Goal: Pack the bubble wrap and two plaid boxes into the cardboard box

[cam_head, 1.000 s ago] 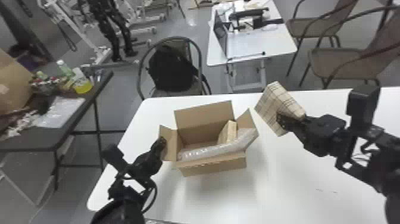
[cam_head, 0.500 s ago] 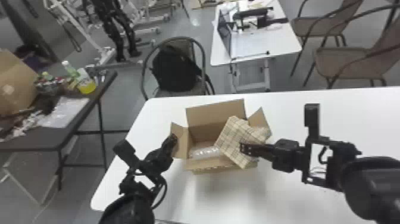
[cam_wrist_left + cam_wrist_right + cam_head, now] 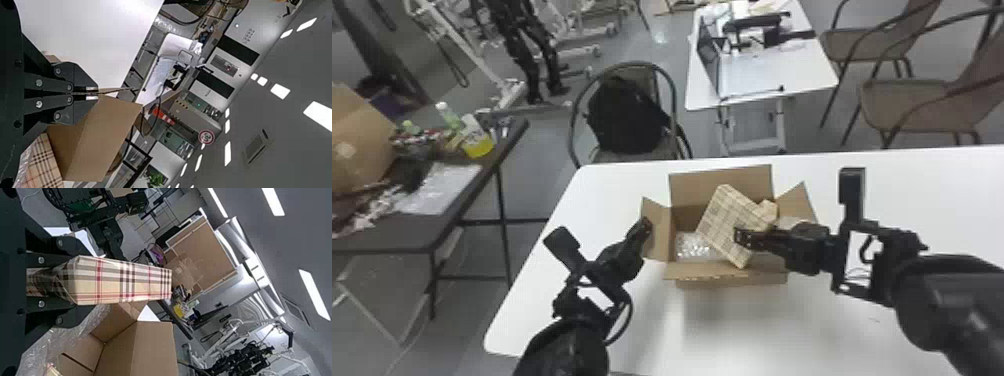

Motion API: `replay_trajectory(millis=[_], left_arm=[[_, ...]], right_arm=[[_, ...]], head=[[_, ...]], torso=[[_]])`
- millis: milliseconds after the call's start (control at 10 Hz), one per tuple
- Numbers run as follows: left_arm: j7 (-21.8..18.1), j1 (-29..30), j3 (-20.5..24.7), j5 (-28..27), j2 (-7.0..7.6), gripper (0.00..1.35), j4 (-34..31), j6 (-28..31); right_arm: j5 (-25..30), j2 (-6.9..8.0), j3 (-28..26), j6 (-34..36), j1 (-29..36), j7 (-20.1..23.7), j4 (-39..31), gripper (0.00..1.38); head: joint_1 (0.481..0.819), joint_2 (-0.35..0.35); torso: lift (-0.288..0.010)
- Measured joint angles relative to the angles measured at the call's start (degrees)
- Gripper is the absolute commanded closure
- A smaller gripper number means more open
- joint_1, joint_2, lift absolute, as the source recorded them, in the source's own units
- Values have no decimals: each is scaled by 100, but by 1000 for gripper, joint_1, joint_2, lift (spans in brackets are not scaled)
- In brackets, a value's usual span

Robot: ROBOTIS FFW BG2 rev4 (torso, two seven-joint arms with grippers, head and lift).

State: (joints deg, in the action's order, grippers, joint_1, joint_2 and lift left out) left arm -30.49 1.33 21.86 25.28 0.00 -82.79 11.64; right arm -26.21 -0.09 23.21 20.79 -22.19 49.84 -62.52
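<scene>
Your big white table [image 3: 907, 195] runs across the lower part of the head view. A dark table [image 3: 392, 235] with a yellow cup [image 3: 477, 144] is on the left side. A black bag [image 3: 627, 117] sits on a chair [image 3: 673, 95] at the upper middle, and brown chairs [image 3: 912, 107] are in the upper right. The left wrist view shows a round sign [image 3: 206, 137] with a red ring and dark marks.

In the middle, your cardboard box [image 3: 732, 275] is open, with bubble wrap [image 3: 692, 247] inside. Your left gripper [image 3: 646, 227] is pinched almost flat on its flap [image 3: 657, 235]. Your right gripper [image 3: 744, 237] is opening to let go of the plaid box [image 3: 724, 212], tilted over the opening.
</scene>
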Motion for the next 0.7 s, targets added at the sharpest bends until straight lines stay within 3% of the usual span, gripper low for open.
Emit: replay_trajectory(millis=[100,200,300,500,700], left_arm=[[0,2,-24,20,0,1219,0,-11],[0,14,-1,33,0,1219,0,-29],[0,22,56,36,0,1219,0,-46],[9,26,253,4,0,1219,-2,-87],[134,58,510,-32,0,1219,-8,-194]], right_arm=[[13,1,0,-32,-3,-64,27,171],[36,1,-4,-39,60,-80,-27,71],[118,1,-58,-40,184,-159,-216,119],[813,-71,-631,-149,846,-696,-1270,137],[1480,-427,-1361,-500,1827,-1321,-2451,137]], head=[[695,350],[695,350],[695,350],[695,350],[695,349]], torso=[[-50],[-50],[-50],[-50],[-50]])
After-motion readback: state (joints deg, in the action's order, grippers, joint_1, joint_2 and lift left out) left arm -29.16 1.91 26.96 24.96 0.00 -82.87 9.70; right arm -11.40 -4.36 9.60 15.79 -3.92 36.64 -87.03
